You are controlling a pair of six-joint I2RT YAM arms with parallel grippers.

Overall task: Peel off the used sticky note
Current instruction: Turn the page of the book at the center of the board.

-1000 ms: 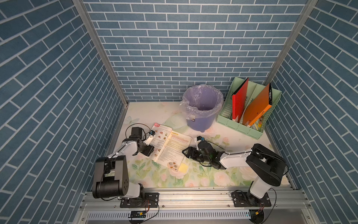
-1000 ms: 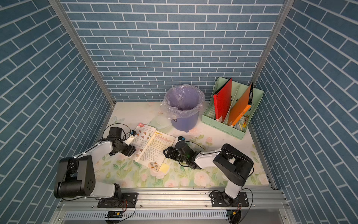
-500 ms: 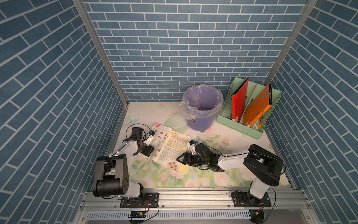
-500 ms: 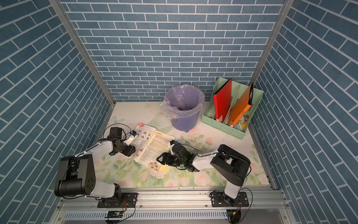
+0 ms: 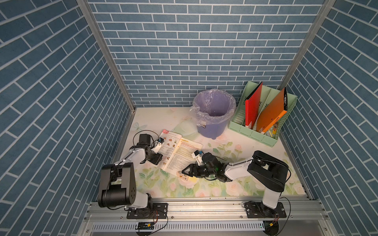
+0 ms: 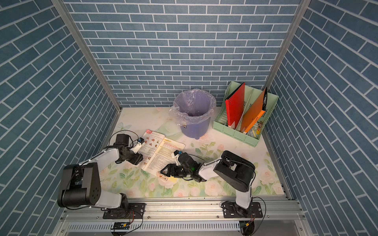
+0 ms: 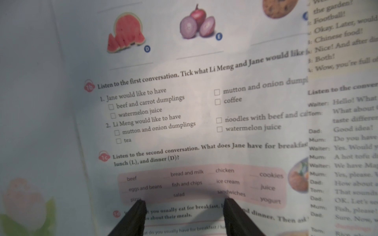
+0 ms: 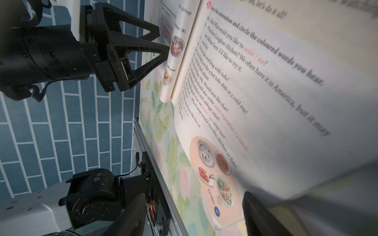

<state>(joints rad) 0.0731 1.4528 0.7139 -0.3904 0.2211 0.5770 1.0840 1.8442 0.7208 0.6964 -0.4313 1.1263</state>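
The yellow sticky note sits at the near corner of the open textbook's right page, largely hidden under the right gripper, whose jaws stand apart around that corner, gripping nothing. The left gripper, jaws also spread, rests both tips on the left page; the wrist view cuts its fingers off.

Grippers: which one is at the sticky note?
The right gripper, open at the book's near corner, right beside the yellow sticky note. The left gripper is left of the spine, tips on the other page.
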